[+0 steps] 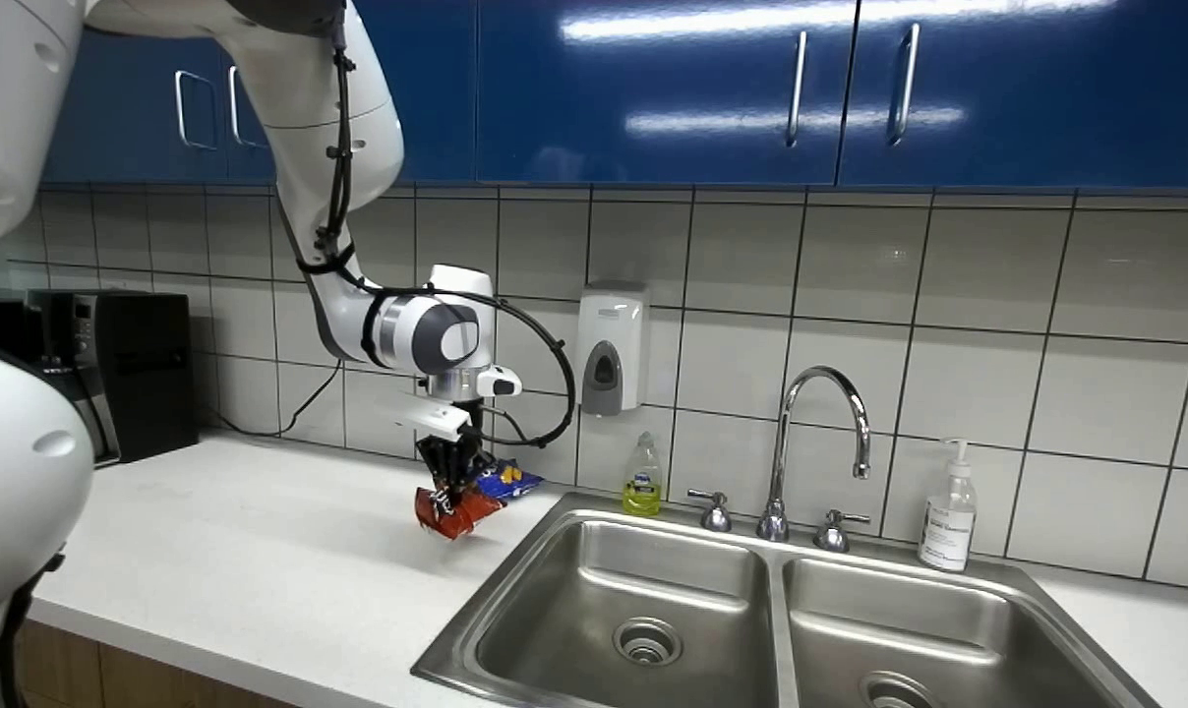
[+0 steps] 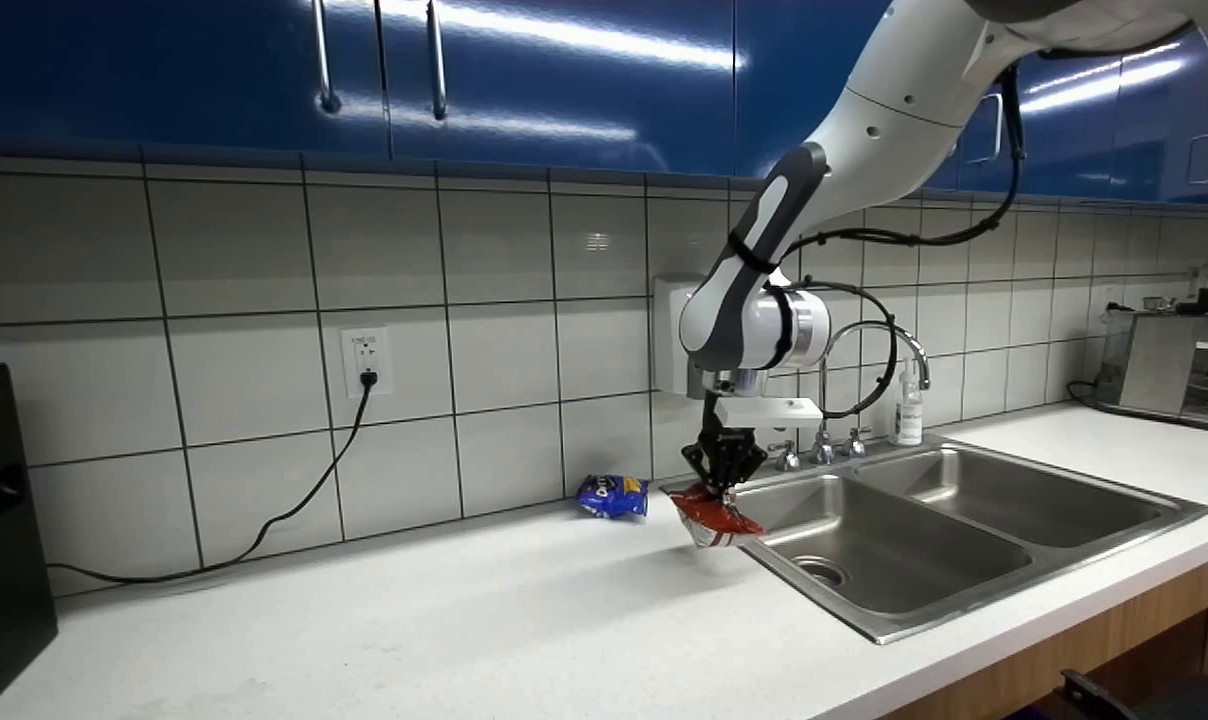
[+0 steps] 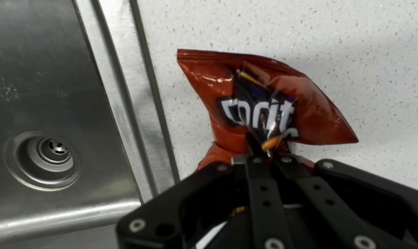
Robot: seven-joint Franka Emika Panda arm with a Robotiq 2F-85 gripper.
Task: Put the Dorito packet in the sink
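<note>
The Dorito packet, a crinkly red-orange bag, shows in both exterior views (image 1: 476, 510) (image 2: 709, 515) and in the wrist view (image 3: 309, 107). My gripper (image 1: 452, 495) is shut on its pinched middle, also in the wrist view (image 3: 269, 150); the fingertips are partly hidden by the bag's folds. The packet hangs tilted, a little above the white counter, beside the sink's edge. The steel double-basin sink (image 1: 779, 629) shows in both exterior views (image 2: 824, 603). In the wrist view, the sink's rim (image 3: 126, 86) and one drain lie left of the packet.
A small blue packet (image 2: 612, 496) lies on the counter by the wall, behind the gripper. A curved faucet (image 1: 781, 442), a dish soap bottle (image 1: 642, 479) and a sanitizer bottle (image 1: 948, 516) stand along the sink's back. A black machine (image 1: 142, 374) stands on the counter.
</note>
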